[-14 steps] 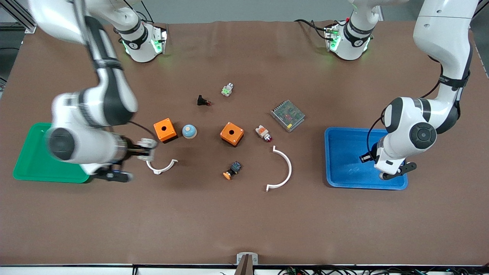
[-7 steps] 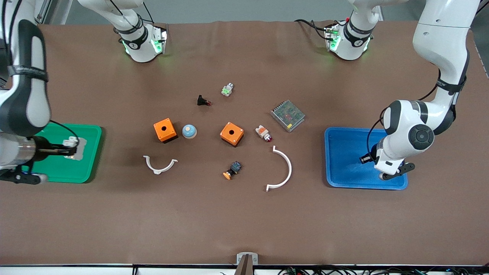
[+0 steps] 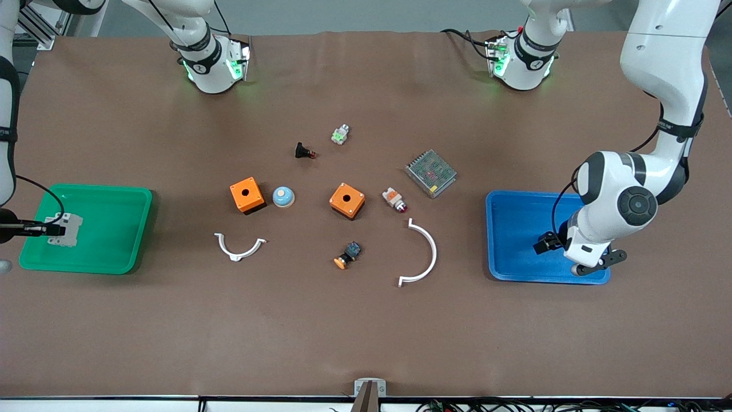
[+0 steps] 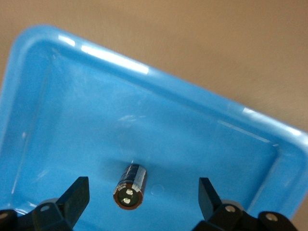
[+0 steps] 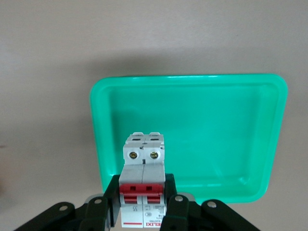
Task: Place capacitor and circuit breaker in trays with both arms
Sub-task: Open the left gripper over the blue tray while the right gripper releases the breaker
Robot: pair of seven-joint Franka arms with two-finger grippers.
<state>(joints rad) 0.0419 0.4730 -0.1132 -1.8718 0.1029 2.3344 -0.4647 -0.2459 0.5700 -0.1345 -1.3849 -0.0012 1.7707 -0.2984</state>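
Note:
The circuit breaker (image 3: 65, 229), a white-grey block with red levers, is held in my right gripper (image 3: 52, 230) above the green tray (image 3: 123, 229). In the right wrist view the fingers (image 5: 177, 208) clamp the circuit breaker (image 5: 143, 183) over the green tray (image 5: 216, 125). My left gripper (image 3: 546, 244) is low over the blue tray (image 3: 512, 217). In the left wrist view the left gripper (image 4: 142, 202) is open, and the capacitor (image 4: 129, 186) lies on the blue tray's floor (image 4: 96, 120) between the fingers, touching neither. The capacitor does not show in the front view.
Mid-table hold two orange boxes (image 3: 247, 195) (image 3: 347, 200), a blue dome (image 3: 283, 197), two white curved pieces (image 3: 240, 247) (image 3: 422, 254), a mesh-covered unit (image 3: 430, 172), a white-orange part (image 3: 394, 199), a black red-tipped part (image 3: 303, 151) and an orange-capped button (image 3: 347, 256).
My right arm has swung from beside the orange box toward its own end of the table, carrying the circuit breaker over the green tray. My left gripper shifted slightly over the blue tray.

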